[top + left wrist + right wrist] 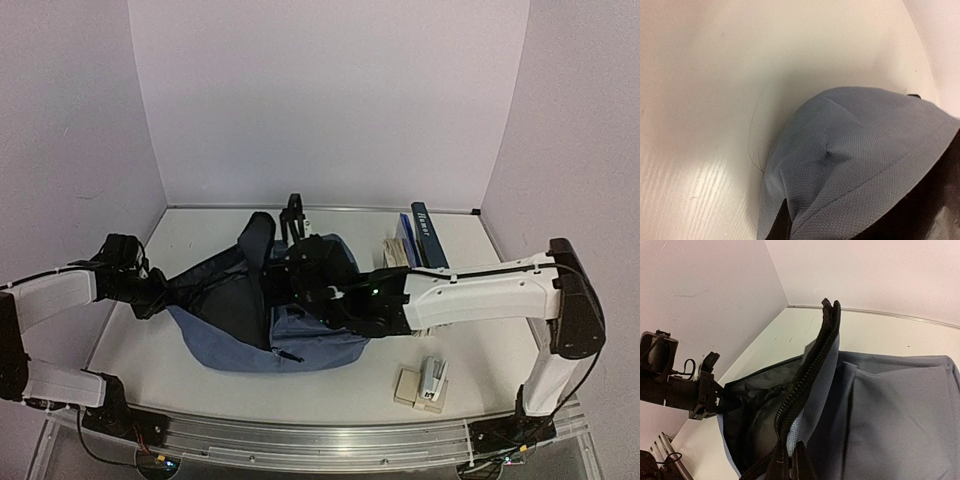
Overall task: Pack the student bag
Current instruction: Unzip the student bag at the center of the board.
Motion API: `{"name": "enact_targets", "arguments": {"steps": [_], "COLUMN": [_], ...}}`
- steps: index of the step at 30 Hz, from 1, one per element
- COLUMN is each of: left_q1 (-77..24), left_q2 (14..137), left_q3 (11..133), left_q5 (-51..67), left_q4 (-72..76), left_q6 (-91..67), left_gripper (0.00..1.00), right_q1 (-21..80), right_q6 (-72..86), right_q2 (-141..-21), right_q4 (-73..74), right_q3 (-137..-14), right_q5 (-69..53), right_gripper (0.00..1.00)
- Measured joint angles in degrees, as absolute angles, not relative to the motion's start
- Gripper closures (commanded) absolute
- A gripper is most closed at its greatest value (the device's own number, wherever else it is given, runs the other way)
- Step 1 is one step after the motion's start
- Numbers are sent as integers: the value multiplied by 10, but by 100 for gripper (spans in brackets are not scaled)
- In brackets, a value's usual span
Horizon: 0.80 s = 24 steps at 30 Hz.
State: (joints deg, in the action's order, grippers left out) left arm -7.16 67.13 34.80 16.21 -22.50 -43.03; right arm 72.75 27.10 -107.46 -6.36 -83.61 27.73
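Note:
The student bag [300, 345] lies in the middle of the table, slate-blue with its main opening held apart and the dark lining showing. My left gripper [158, 290] is shut on the bag's left edge; the left wrist view shows blue fabric [865, 150] bunched at my dark fingertip [781, 225]. My right gripper [300, 280] is shut on the raised zipper edge [810, 370] of the opening and holds it up. The right wrist view also shows the left gripper [707, 397] pulling the opposite rim outward. Nothing shows inside the bag.
Some books [420, 235] stand at the back right, beside the bag. A stapler [433, 375] lies on a small tan box [408, 385] at the front right. Walls close in the left, back and right sides.

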Motion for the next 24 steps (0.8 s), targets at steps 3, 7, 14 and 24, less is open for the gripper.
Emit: {"name": "enact_targets", "arguments": {"steps": [3,7,14,24], "left_q1": [-34,5,41,47], "left_q2": [670,667,677,660], "left_q3": [356,363,363,352], "left_q5": [164,175,216,351], "left_q4": [-226,-230,-229,-138], "left_q6": [-421,-403,-394,-361], "left_gripper": [100,100,100,100], "right_q1": [711,678,663,657], "right_q6": [296,344,432,443], "right_q2": [-1029,-993,-982,-987], "right_q4": [-64,-74,-96,-154], "right_q3": [-780,-701,-603,-564], "right_q5": [282,272,259,176], "right_gripper": [100,100,100,46]}}
